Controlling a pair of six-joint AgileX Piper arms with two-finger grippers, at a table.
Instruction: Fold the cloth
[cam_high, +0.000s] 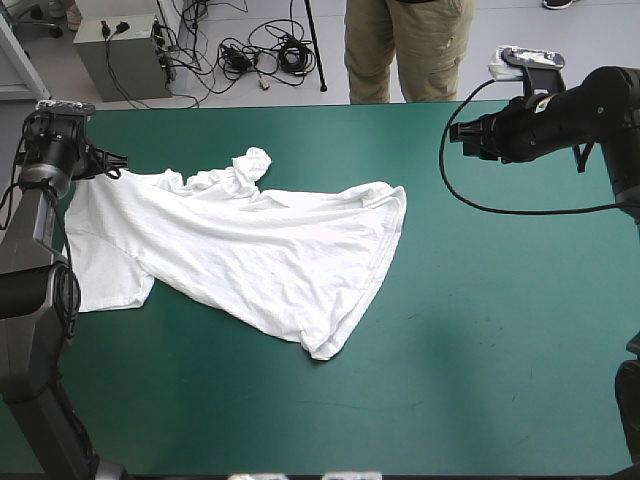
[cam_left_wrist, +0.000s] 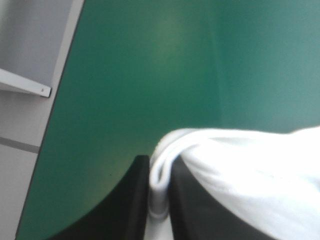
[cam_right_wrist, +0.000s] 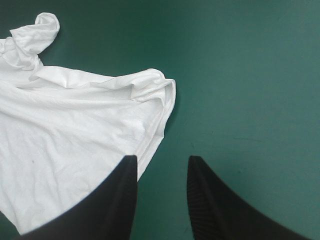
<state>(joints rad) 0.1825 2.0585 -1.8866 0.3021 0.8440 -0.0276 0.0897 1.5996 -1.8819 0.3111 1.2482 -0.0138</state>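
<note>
Fingers of the left gripper (cam_high: 108, 166), broad black curved fins, are pinched almost together on a fold of the white short-sleeved cloth T-shirt (cam_high: 250, 250) at the garment's far left corner. The left wrist view shows the white fabric squeezed between them. The T-shirt lies loosely spread and wrinkled on the left half of the teal-green table cover (cam_high: 480, 330), with part of it bunched into a twist at its far side. Right of the T-shirt and well apart from it, the right gripper (cam_high: 462, 135) hangs over bare cover. Its black fingers stand clearly apart with nothing between them, and the T-shirt's right edge lies just ahead of one fingertip.
</note>
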